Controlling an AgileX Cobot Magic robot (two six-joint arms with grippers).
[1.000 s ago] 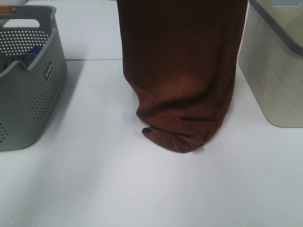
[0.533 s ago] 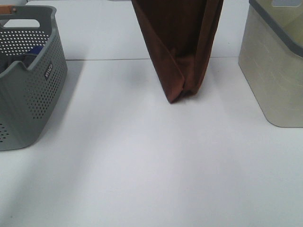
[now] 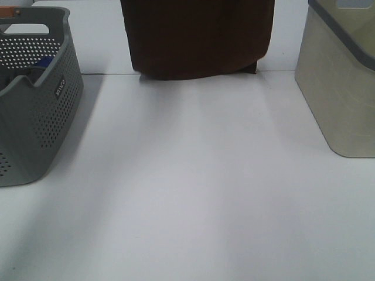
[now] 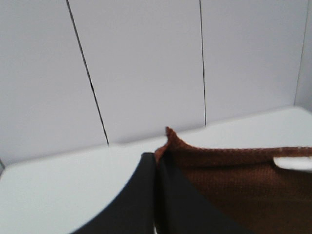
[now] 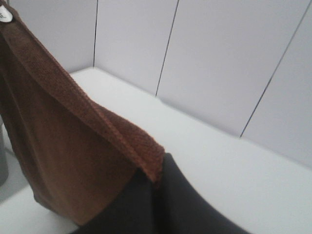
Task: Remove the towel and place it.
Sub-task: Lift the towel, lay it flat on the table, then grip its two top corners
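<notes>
towel (image 3: 196,38) raised, spread wide, left pincer (image 4: 155,163), right pincer (image 5: 157,175) gripping top corners

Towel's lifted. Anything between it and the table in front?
Nothing visible. The towel hangs from the left gripper and right gripper, each shut on a top corner. The table below and in front of it is bare; the grey basket sits off to the left and the beige bin to the right, both outside that stretch.

The towel (image 3: 199,41) has risen off the table (image 3: 187,193) (bunched there before) and hangs spread wide.
</notes>
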